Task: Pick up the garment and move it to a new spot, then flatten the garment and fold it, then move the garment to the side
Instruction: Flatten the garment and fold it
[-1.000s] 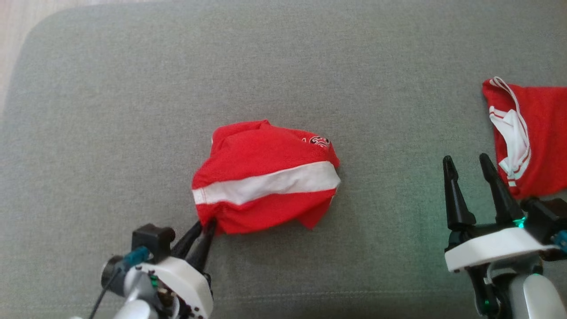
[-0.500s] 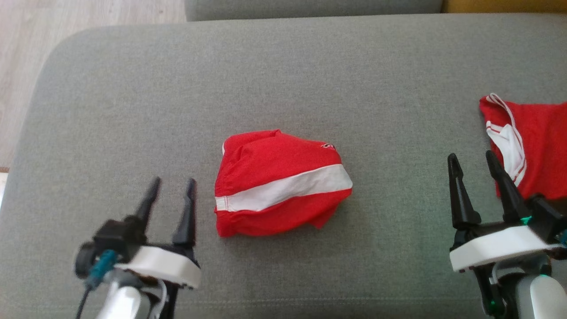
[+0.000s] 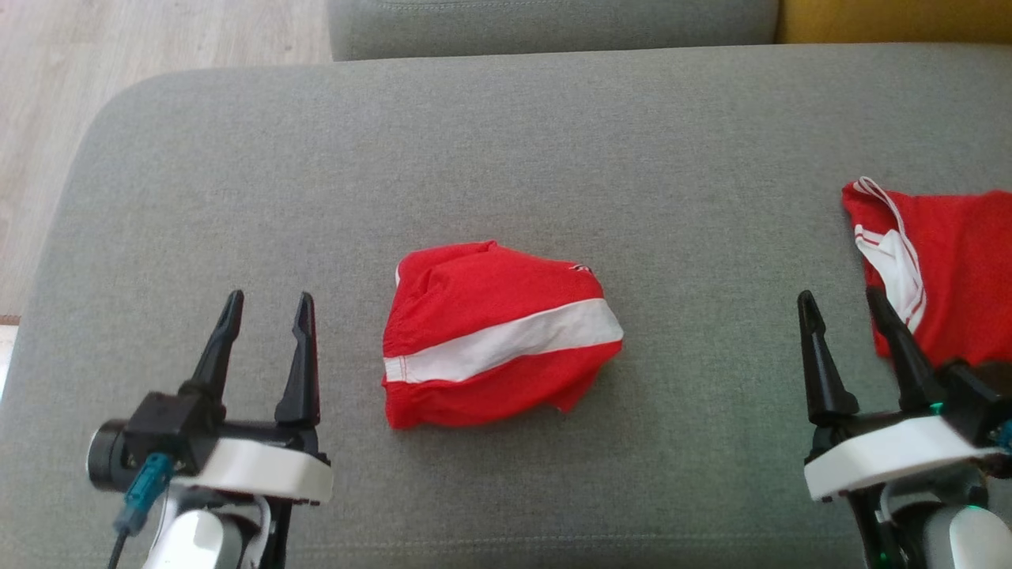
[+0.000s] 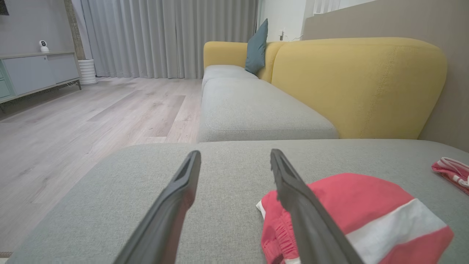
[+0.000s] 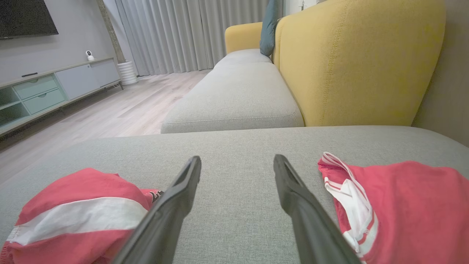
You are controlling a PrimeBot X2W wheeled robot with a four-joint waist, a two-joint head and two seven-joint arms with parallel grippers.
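Observation:
A red garment with a white stripe lies bundled in the middle of the grey sofa cushion; it also shows as the garment in the left wrist view and the garment in the right wrist view. My left gripper stands open to the left of it, apart from the cloth, nothing between its fingers. My right gripper stands open far to the garment's right, also with nothing in it.
A second red piece with white trim lies at the cushion's right edge, just beside my right gripper's outer finger. Another grey seat and a yellow backrest lie beyond. Wooden floor runs past the cushion's left edge.
My left gripper let go of the garment's lower-left corner, opened and drew back to the left. The head camera tilted up, so the whole picture shifted down.

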